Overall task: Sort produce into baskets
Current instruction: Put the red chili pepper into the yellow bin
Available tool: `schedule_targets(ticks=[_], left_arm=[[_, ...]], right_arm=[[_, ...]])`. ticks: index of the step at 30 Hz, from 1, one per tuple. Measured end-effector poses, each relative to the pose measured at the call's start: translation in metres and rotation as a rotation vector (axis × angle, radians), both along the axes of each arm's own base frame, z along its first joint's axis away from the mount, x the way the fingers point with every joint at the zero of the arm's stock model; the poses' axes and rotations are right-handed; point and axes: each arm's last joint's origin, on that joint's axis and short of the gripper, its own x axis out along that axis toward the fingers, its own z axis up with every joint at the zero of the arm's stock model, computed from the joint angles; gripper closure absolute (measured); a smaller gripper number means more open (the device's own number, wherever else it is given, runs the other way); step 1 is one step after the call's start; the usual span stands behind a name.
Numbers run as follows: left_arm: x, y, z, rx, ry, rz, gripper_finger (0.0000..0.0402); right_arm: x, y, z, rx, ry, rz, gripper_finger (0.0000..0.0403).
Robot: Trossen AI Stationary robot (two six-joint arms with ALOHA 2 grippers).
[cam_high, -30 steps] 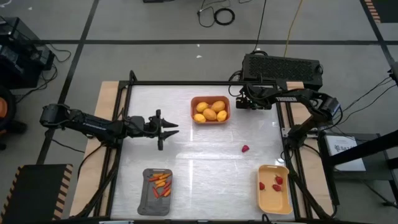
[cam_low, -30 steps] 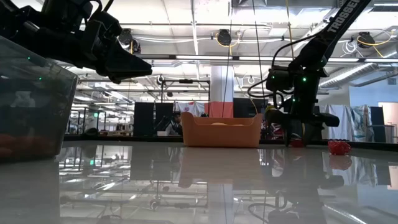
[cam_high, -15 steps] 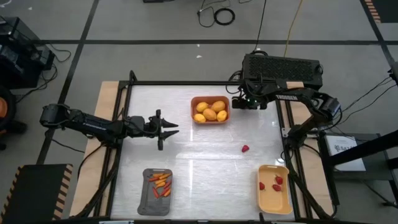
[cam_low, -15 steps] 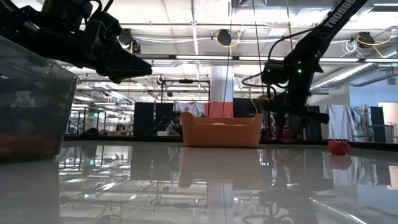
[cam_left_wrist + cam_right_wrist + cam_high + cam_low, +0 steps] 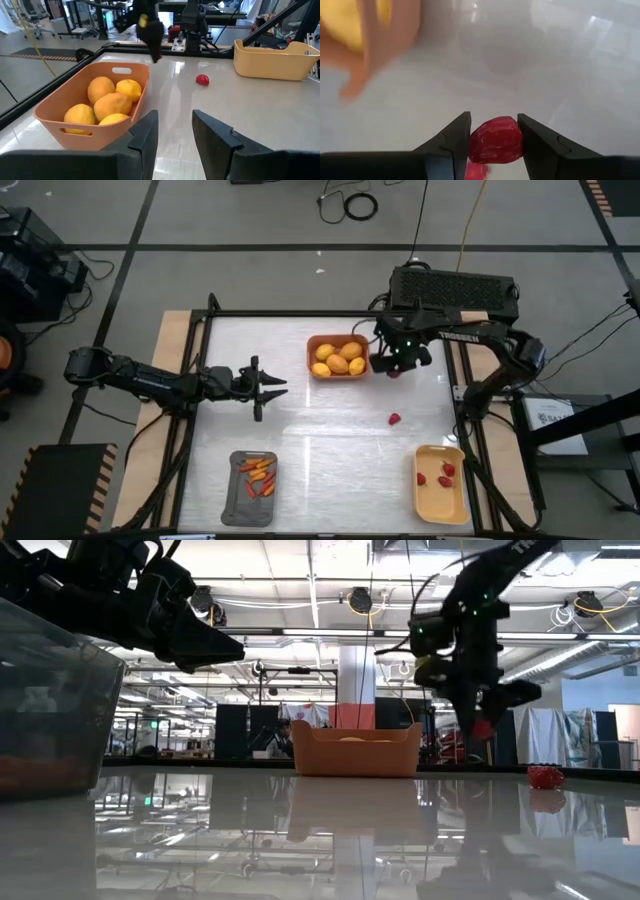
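The yellow basket (image 5: 441, 485) sits at five o'clock on the bench (image 5: 330, 420). A loose berry (image 5: 394, 419) lies midway. The left hand (image 5: 272, 388) waits, slightly spread. The right hand (image 5: 493, 140) pinches a red berry (image 5: 495, 139) beside the orange basket (image 5: 338, 357); it seems mid-carry, next toward the yellow basket.

Floor (image 5: 250, 230) around the rig was grey concrete with dark tape lines, some loose cables (image 5: 348, 204) coiled on it near the top. A black box (image 5: 452, 288) sat at the table's far edge. Looking level across, the room behind was a big open workshop: a white ceiling (image 5: 300, 570) with pipes and long strip lights (image 5: 330, 632), a pale column (image 5: 355, 675) with a red base, and dark partitions (image 5: 232, 730) further back
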Motion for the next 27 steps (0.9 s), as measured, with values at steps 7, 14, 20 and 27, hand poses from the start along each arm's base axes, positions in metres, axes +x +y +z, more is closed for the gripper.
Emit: schedule_targets(ticks=[7, 14, 20, 27], left_arm=[[0.000, 0.000, 0.000, 0.000, 0.000, 0.000, 0.0275], [0.000, 0.000, 0.001, 0.000, -0.008, 0.000, 0.0275], [0.001, 0.000, 0.003, 0.002, -0.036, 0.001, 0.0275], [0.001, 0.000, 0.014, 0.031, -0.138, -0.002, 0.0275]], right_arm=[[0.013, 0.052, 0.010, 0.130, 0.104, 0.120, 0.0259], [0.019, 0.113, 0.013, 0.186, 0.201, 0.227, 0.0259], [0.017, 0.167, 0.014, 0.253, 0.268, 0.250, 0.0259], [0.004, 0.218, 0.015, 0.288, 0.361, 0.262, 0.0259]])
